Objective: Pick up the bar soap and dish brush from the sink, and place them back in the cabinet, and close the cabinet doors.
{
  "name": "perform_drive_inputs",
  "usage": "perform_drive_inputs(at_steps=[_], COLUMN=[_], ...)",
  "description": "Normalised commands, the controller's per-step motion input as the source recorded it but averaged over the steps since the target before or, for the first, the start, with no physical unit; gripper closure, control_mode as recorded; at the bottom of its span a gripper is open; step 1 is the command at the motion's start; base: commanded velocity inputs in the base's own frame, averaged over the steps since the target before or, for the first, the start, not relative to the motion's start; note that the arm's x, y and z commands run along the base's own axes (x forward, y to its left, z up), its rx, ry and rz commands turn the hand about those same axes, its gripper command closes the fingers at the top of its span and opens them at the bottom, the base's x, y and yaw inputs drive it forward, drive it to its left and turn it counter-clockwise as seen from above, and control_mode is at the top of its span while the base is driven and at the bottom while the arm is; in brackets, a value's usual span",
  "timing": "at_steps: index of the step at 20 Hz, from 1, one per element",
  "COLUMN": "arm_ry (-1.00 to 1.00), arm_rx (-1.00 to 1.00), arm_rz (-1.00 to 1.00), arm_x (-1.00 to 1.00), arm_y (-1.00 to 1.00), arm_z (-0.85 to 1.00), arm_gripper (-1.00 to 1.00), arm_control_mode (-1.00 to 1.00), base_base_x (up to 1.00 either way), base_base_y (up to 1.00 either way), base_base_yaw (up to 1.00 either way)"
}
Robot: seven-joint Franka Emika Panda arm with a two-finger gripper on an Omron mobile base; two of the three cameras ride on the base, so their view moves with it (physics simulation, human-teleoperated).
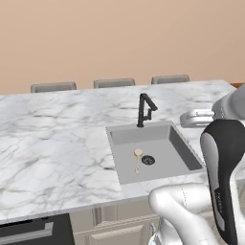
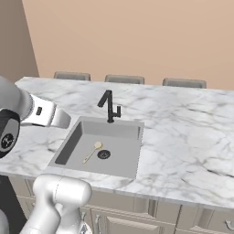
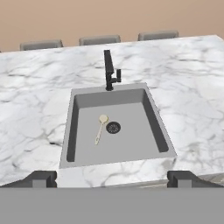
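The dish brush (image 3: 101, 127) lies on the floor of the grey sink (image 3: 151, 114), its round cream head toward the faucet and its thin tan handle toward the near wall, just left of the dark drain (image 3: 113, 127). The same dish brush (image 1: 138, 159) (image 2: 93, 151) and sink (image 1: 182, 146) (image 2: 68, 144) appear in both base views. My gripper (image 3: 112, 179) hangs above the sink's near edge, open, its two dark fingertips (image 3: 41, 178) wide apart with nothing between them. The bar soap is out of view; the cabinet and the cabinet doors are in view in both base views.
A black angular faucet (image 3: 109, 72) stands at the sink's far rim. White marble counter (image 3: 35, 109) spreads on both sides. Three grey chair backs (image 3: 99, 40) line the far edge. Drawer fronts (image 2: 128, 224) sit below the counter.
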Motion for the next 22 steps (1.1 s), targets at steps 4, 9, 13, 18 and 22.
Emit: perform_drive_inputs(at_steps=[4, 9, 13, 18, 22], arm_ry=[0.00, 0.00, 0.00, 0.00, 0.00], arm_rx=[0.00, 0.00, 0.00, 0.00, 0.00], arm_rz=[0.00, 0.00, 0.00, 0.00, 0.00], arm_x=[0.29, 0.26, 0.31, 0.40, 0.39], arm_y=[0.05, 0.01, 0.02, 0.04, 0.02], arm_z=[-0.48, -0.48, -0.45, -0.38, -0.34], arm_gripper=[-1.00, -1.00, -1.00, -1.00, -1.00], arm_control_mode=[-1.00, -1.00, -1.00, -1.00, -1.00], base_base_x=[0.00, 0.00, 0.00, 0.00, 0.00], base_base_y=[0.00, 0.00, 0.00, 0.00, 0.00], base_base_yaw=[0.00, 0.00, 0.00, 0.00, 0.00])
